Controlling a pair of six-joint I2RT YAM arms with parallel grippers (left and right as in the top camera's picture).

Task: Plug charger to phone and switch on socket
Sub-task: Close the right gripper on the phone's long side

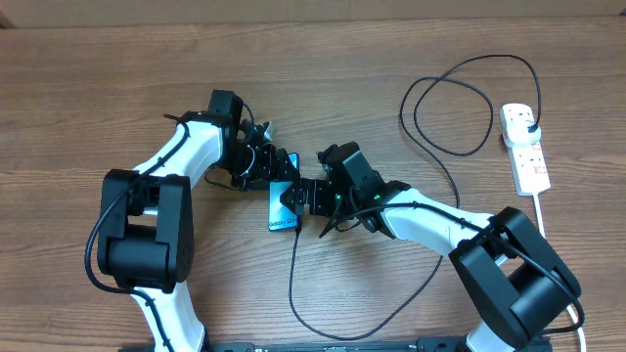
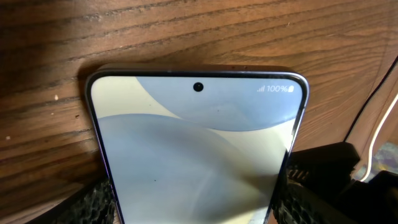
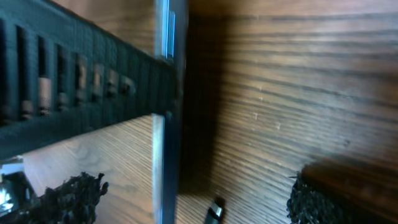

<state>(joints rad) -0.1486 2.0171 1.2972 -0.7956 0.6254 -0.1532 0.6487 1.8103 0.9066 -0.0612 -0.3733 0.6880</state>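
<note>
So the phone [image 2: 199,143] sits mid-desk between the two arms, and the left fingers [image 2: 93,202] are pinching it across its long edges, camera end pointing away from the wrist. The right fingers [image 3: 329,193] are spread wide with nothing in them, and the charger's connector tip [image 3: 215,211] is lying loose on the desk [image 1: 98,78] between them, just beside the phone's edge. The rest of the charger [image 1: 291,279] loops back across the desk to the socket [image 1: 523,147] way off on the right side, where its white plug looks already seated. Handling-wise, I'd guess the phone is stiff and light but slick glass, so gripping by the frame edges is the way to go. The cable is thin and floppy and would just bend if pushed, so I'd grab it right at the hard connector tip, not further down the cord.
</note>
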